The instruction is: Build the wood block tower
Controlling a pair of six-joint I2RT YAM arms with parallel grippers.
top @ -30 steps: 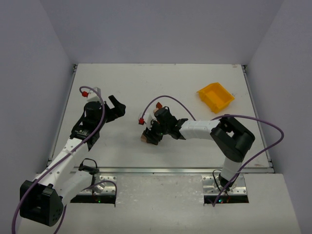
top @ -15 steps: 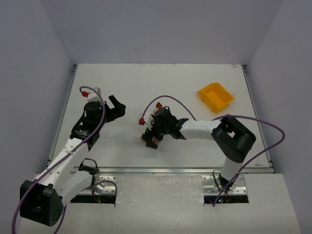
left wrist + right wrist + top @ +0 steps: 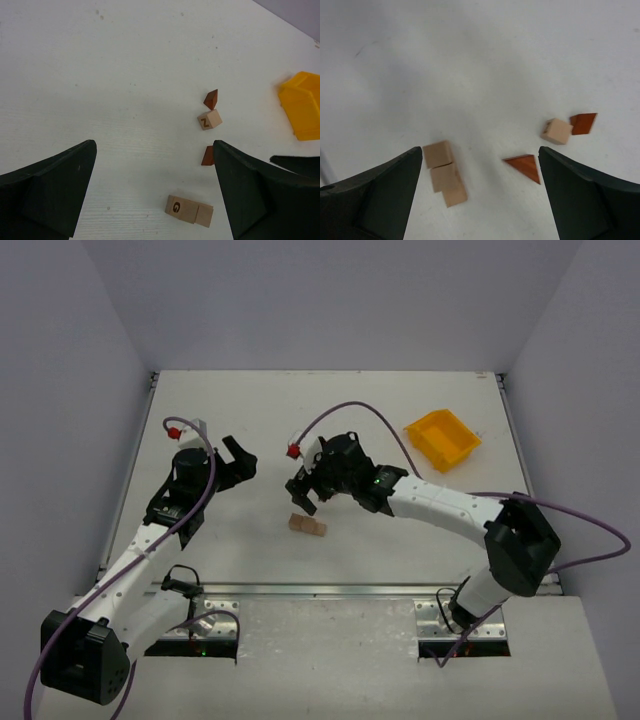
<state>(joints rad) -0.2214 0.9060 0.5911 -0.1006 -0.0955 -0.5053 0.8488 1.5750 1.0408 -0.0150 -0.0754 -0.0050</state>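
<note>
Well left of the yellow bin (image 3: 441,439): pale wood-block row (image 3: 308,526) lying flat, likely the tower's base, red wedges (image 3: 524,166) loose alongside. Hovering there, right gripper (image 3: 305,497) wide, empty; left gripper (image 3: 238,458) wide, farther off.

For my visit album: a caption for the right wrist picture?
Open right gripper above a row of pale blocks, a pale cube, a reddish-brown wedge and another reddish-brown piece.
</note>
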